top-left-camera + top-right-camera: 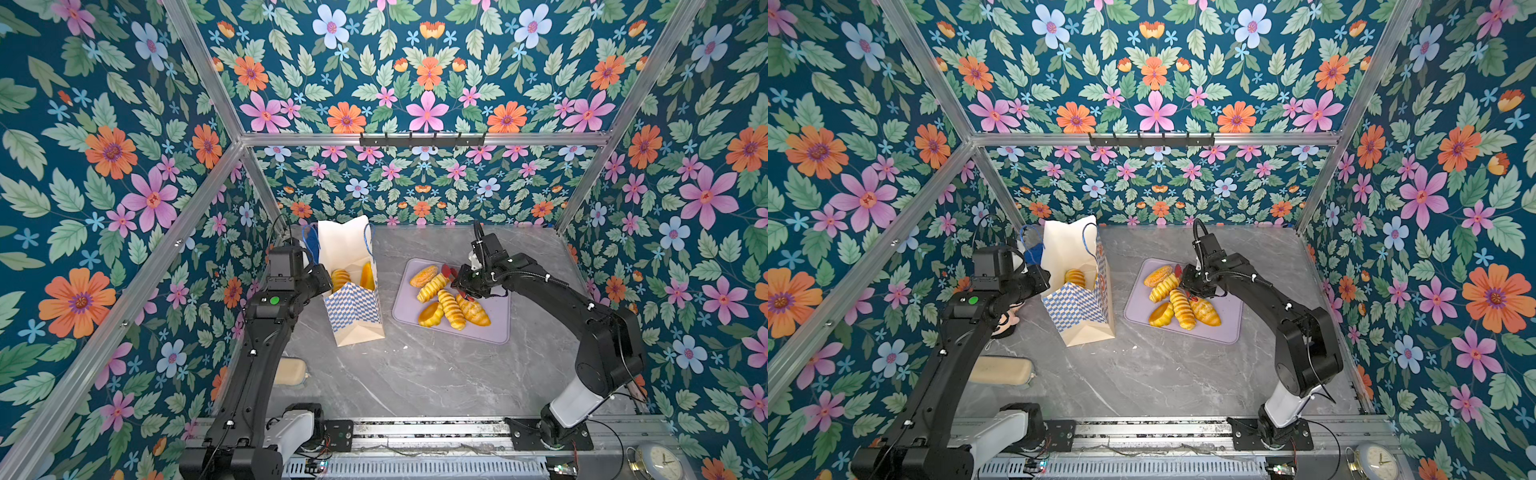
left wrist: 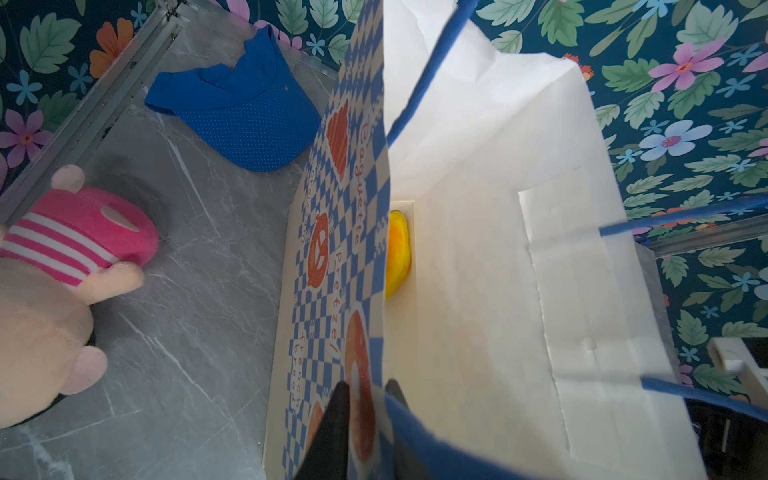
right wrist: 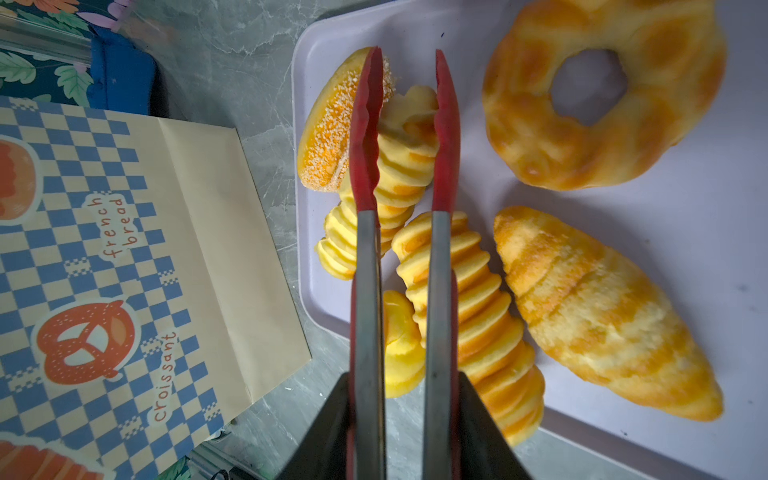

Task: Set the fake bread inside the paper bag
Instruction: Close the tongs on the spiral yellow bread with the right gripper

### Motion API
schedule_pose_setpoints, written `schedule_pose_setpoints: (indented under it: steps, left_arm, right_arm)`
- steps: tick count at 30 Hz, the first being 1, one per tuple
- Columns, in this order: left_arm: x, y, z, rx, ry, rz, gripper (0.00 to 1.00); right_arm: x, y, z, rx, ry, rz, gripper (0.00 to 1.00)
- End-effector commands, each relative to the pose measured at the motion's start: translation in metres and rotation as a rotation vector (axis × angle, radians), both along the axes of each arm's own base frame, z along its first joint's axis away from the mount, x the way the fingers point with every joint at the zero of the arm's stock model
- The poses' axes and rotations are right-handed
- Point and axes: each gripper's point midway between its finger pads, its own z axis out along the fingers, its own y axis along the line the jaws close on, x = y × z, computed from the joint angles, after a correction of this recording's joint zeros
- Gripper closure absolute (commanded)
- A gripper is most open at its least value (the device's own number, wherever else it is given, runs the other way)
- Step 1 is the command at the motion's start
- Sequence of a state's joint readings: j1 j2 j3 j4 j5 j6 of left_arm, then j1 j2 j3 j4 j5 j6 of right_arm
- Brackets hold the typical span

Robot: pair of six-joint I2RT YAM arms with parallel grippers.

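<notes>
**Tongs straddle a twisted roll; bag pinned open**

The left gripper [image 2: 366,388] has its fingers pressed together on one checkered side wall of the paper bag [image 1: 353,307], pinching the paper at the rim. This likely keeps the bag upright and its mouth open for drops. The bag stands on the tabletop [image 1: 415,374], just beside the lavender tray [image 1: 496,322].

The right gripper [image 3: 403,376] has its fingers clamped on the metal arms of the tongs [image 3: 365,257], so a squeeze of the fingers would work the tongs. The red tips [image 3: 368,124] sit on either side of one end of a twisted roll [image 3: 401,158], at or near contact. Whether they are squeezing it cannot be told. The roll lies on the tray, not lifted, against a sugared bun [image 3: 328,137].

Fake bread:
- **In the bag:** a ridged piece [image 1: 340,279] and an orange-yellow piece [image 1: 367,275] lie at the bottom.
- **On the tray:** besides the roll and the bun, a second twisted roll [image 3: 469,299], a small yellow bun [image 3: 401,353], a croissant [image 3: 602,307] and a ring doughnut [image 3: 602,116].

The task looks partway done, and the step in hand is a pick. The grip sits at the roll's end, so the glossy piece may pivot or slip.

A plush doll [image 2: 62,270] lies to the left of the bag and a blue visor [image 2: 241,112] at its back left, not part of the task.
</notes>
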State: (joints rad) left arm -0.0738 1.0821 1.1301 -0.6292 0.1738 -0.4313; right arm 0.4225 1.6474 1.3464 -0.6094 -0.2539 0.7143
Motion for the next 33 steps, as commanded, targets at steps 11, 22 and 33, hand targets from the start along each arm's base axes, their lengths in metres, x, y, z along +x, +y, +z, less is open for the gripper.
schedule_pose_setpoints:
  steps: [11,22,33]
  left_arm:
    - [0.003,0.002,0.007,0.012,-0.02,0.005,0.82]
    - [0.004,0.002,0.009,0.016,-0.024,0.006,0.81]
    - [0.004,0.003,0.008,0.025,-0.015,0.006,0.81]
  right_arm:
    - [-0.001,-0.001,0.037,0.039,-0.088,-0.005,0.75]
    - [-0.012,-0.006,0.059,0.046,-0.131,0.008,0.77]
    - [-0.019,-0.008,0.057,0.043,-0.125,0.019,0.78]
